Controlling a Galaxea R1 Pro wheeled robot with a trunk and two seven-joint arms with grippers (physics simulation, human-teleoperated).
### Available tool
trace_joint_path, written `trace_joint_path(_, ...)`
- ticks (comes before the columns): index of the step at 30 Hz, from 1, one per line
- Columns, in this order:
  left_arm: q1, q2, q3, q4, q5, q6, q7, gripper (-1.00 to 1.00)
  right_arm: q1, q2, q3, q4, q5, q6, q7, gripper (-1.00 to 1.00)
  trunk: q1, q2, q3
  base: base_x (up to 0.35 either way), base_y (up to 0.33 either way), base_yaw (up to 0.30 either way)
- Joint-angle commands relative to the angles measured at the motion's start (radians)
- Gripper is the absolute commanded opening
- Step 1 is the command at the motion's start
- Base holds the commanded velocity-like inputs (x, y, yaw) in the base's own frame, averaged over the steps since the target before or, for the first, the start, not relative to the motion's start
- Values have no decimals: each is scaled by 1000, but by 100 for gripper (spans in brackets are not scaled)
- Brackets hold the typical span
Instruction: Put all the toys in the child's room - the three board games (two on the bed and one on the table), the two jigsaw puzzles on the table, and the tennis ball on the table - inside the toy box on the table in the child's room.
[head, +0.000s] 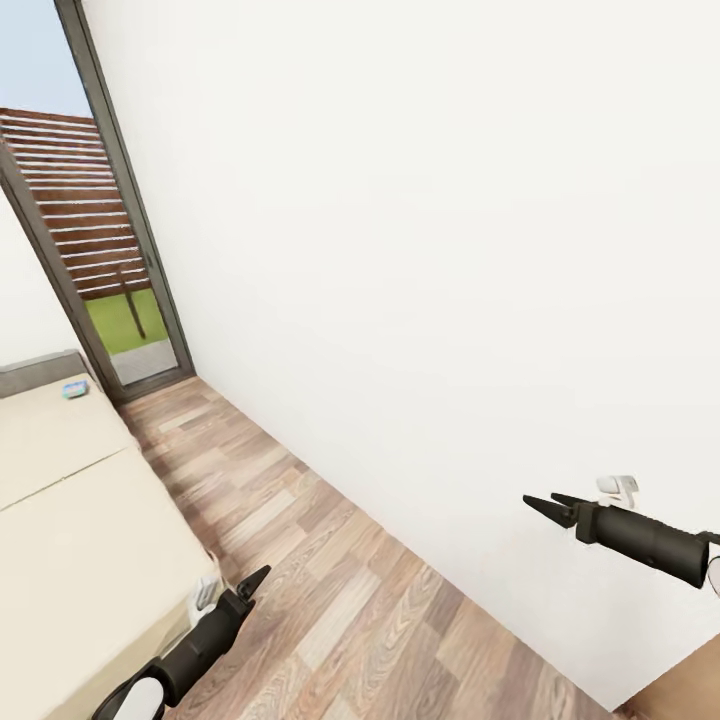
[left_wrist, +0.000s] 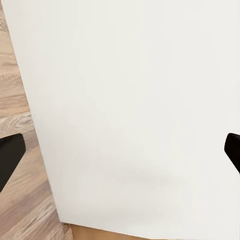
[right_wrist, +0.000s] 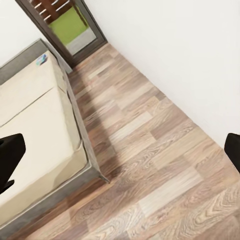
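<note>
Head view — board game (head: 75, 388) flat by bed (head: 90, 520) headboard.

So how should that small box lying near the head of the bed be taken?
The game box lies flat on the mattress by the headboard, too far off for detail. Probably come from above at the edge facing the floor strip, with a pincer closing across its thin sides. Both pincers, left and right, are open and empty.
</note>
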Motion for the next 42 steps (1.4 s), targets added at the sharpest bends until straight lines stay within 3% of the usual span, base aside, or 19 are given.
trace_joint_path(1, -1, 0, 2, 0, 8, 9, -1, 100, -1, 0, -1, 0, -2, 6, 2, 100, 1, -2, -1, 225, -255, 219)
trace_joint_path(19, -1, -1, 1, 0, 8, 10, -2, 100, 0, 0, 1, 0, -2, -1, 1, 100, 1, -2, 18, 181, -227, 203)
trace_joint_path(42, -1, -3, 1, 0, 8, 9, -2, 100, -1, 0, 23, 1, -2, 0, 0, 100, 1, -2, 51, 25, -33, 156)
